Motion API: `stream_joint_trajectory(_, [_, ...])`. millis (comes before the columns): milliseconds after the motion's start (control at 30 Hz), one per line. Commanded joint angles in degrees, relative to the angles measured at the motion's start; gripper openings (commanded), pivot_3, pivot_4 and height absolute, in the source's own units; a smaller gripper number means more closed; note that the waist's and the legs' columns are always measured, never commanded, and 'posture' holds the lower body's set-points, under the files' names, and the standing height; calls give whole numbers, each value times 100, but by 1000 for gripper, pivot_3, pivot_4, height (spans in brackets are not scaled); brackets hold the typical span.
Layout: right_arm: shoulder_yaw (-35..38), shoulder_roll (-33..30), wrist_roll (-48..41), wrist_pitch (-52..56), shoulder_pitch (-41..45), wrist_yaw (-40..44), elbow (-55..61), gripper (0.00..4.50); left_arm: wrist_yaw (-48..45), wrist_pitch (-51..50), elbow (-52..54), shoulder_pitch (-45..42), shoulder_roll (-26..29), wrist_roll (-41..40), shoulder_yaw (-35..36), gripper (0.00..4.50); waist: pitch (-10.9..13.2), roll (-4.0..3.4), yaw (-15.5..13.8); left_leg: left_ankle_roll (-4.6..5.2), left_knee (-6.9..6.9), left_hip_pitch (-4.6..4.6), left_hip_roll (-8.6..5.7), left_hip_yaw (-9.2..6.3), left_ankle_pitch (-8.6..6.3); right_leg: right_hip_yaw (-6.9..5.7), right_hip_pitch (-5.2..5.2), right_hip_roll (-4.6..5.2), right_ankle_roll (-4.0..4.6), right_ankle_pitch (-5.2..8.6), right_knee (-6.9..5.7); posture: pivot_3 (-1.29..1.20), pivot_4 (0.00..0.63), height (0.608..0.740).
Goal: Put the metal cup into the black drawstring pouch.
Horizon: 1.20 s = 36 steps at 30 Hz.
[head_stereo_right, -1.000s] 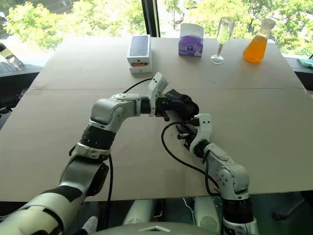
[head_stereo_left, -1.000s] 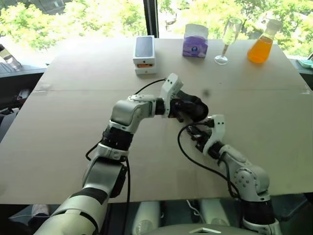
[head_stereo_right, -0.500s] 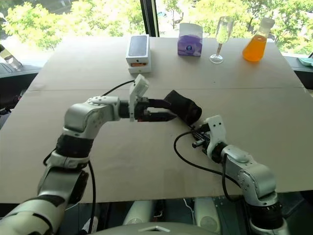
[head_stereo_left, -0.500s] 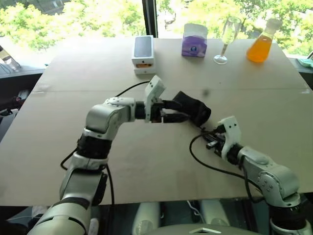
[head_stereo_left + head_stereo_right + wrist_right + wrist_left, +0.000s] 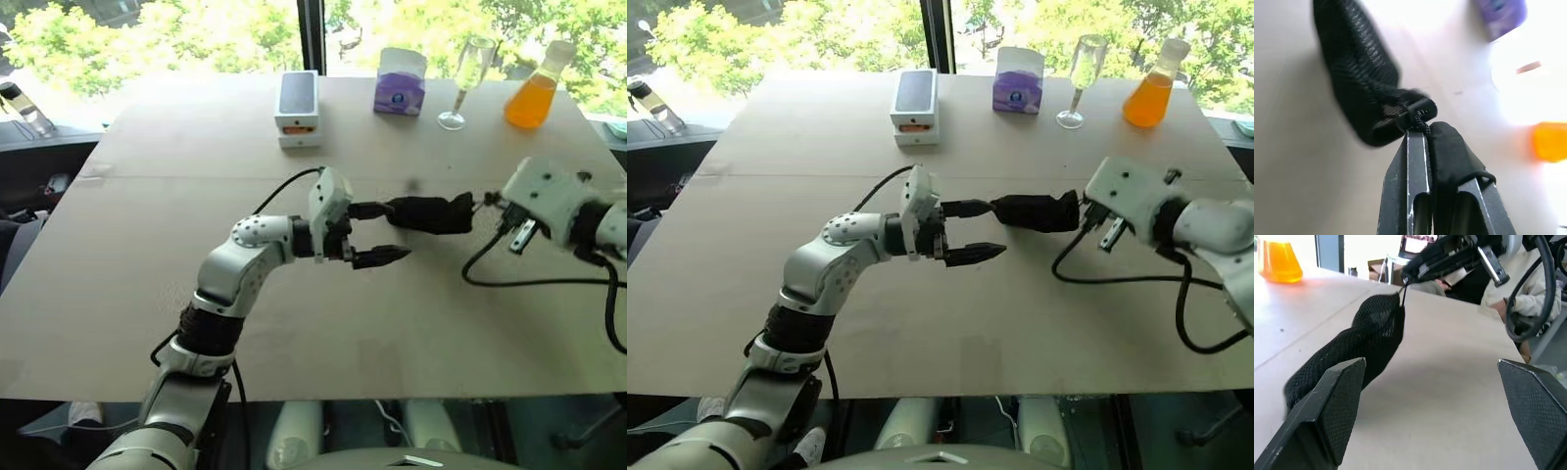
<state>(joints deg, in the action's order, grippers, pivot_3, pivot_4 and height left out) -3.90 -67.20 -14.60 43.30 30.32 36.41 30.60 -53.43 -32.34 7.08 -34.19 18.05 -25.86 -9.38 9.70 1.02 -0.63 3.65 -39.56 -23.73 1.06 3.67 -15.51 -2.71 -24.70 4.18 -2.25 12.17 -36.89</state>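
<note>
The black drawstring pouch (image 5: 428, 212) hangs stretched out sideways above the beige worktop (image 5: 118, 284), off the surface near the middle, between the two arms. The right pincer (image 5: 1422, 128) is clenched on the cord at the pouch's gathered end; the right wrist view shows the two fingers pressed together with the black cord and its toggle pinched at their tips. The left pincer (image 5: 380, 234) is released, its fingers spread wide apart, one fingertip (image 5: 367, 209) just at the pouch's closed end and the other lower, clear of the fabric. The pouch looks filled out and rounded, but what is inside cannot be told; the metal cup cannot be made out.

Along the far edge of the worktop stand a black-topped white box (image 5: 297, 108), a purple tissue box (image 5: 399, 81), a clear stemmed glass (image 5: 466, 82), apparently empty, and a flask (image 5: 534, 87) holding orange liquid.

The left wrist view brings out the pouch's mesh weave (image 5: 1364, 343) and the thin cord running up to the other pincer, with the orange flask (image 5: 1277, 260) behind. The head views give the spread of the whole worktop and both arms.
</note>
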Motion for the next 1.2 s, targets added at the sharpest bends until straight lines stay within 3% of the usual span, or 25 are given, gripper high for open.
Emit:
stream_joint_trajectory(33, [-260,-53,606,-709,736,304,-353,0,515,266,40,-254,-336,55,194,4453,0,0,-7,-4,0,-1,1,3,2,3,-1,-1,0,0,1,0,150,737])
stream_joint_trajectory(233, [-556,233,1165,-1568,1324,742,-897,0,1393,565,-92,-675,-873,378,228,4453,1,2,-30,-3,1,-8,0,8,2,6,-2,4,-2,-1,11,0,150,737])
stream_joint_trajectory(433, [-741,582,1441,-1737,1596,1112,-978,0,1694,567,-378,-1122,-1234,418,205,4453,1,2,-19,1,1,-7,-2,18,-1,9,-4,6,-5,-3,11,0,150,737])
stream_joint_trajectory(633, [-986,1079,1722,-1480,1833,1287,-934,0,1816,995,-365,-1087,-1208,992,-167,4453,1,1,-14,1,2,-5,0,22,0,12,-5,4,-5,-3,8,0,150,737])
stream_joint_trajectory(867, [-1164,1537,1988,-916,2092,1350,-935,0,2403,1888,-220,-853,-1079,2214,-709,4453,1,1,-18,0,2,-4,0,24,0,12,-5,5,-5,-4,7,0,150,737])
stream_joint_trajectory(1200, [-1182,1793,2004,-513,2225,1509,-809,0,3273,1935,-304,-678,-1439,3119,-975,4453,1,1,-19,1,2,-5,0,23,-1,11,-5,7,-5,-4,6,0,150,737])
